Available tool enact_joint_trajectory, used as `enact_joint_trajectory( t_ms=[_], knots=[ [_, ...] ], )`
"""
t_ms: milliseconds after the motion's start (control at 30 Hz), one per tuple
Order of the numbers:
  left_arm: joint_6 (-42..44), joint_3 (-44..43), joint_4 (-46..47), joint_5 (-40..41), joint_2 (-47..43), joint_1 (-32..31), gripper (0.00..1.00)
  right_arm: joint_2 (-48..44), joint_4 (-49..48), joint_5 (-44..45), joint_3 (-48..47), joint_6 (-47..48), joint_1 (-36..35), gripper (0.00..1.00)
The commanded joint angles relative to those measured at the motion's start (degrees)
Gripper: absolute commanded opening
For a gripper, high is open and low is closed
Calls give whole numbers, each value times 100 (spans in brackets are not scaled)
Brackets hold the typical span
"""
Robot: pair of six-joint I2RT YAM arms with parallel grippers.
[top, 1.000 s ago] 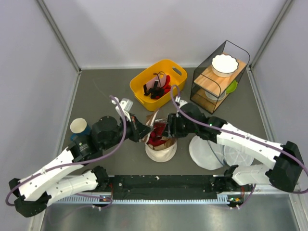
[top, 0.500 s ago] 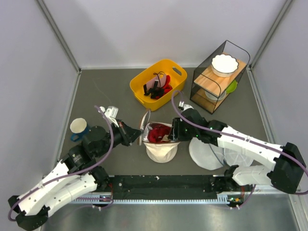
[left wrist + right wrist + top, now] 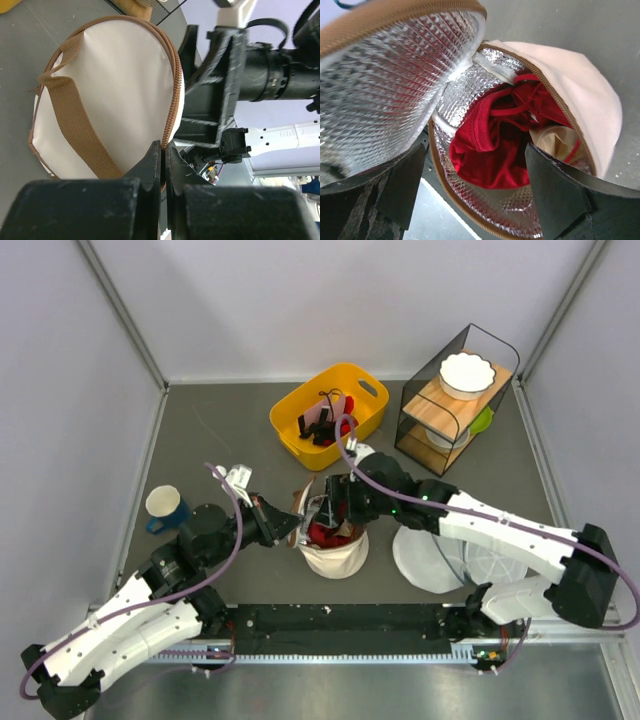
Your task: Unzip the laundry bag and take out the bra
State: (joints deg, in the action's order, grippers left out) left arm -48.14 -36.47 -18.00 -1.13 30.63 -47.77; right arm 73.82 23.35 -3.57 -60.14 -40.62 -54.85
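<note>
Upright laundry bag point(image 3: 335, 558), mouth up; left hand point(image 3: 163, 148) pinches its lid point(image 3: 115, 85), right hand point(image 3: 476, 167) gapes over bra point(image 3: 487, 125).

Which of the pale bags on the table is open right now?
The cream canvas drum-shaped laundry bag in the middle: its lid is flipped up, showing silvery lining and a red garment. The white mesh round pouches to its right lie flat.
</note>
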Motion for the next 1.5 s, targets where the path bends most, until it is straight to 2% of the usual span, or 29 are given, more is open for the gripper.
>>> enact_joint_trajectory(
  t_ms=[0,67,133,167,200,267,300,500,833,1167,1467],
  knots=[
    [-55,-80,218,-116,22,22,0,466,-296,-144,-279,-16,-219,81],
    [-38,-97,200,-107,30,13,0,676,-358,-187,-244,-60,-228,80],
    [-29,-106,192,-90,13,22,0,773,-577,-310,-130,-113,-245,74],
    [-11,-115,209,-98,13,22,0,835,-656,-345,-104,-130,-245,67],
    [-11,-115,200,-90,22,13,0,853,-674,-363,-121,-139,-254,41],
    [-2,-132,174,-90,30,22,0,783,-674,-337,-147,-148,-263,3],
    [6,-132,157,-81,22,13,0,583,-674,-302,-173,-130,-254,0],
    [33,-80,42,-46,13,22,0,-323,-323,-21,-550,54,-254,0],
    [94,-36,33,-54,118,22,0,-1098,-24,610,-1227,239,-246,0],
    [68,8,42,-89,110,22,0,-896,38,1122,-2606,985,-158,0],
    [68,34,95,-98,101,22,0,-141,20,1166,-4021,1460,290,0]
  ],
)
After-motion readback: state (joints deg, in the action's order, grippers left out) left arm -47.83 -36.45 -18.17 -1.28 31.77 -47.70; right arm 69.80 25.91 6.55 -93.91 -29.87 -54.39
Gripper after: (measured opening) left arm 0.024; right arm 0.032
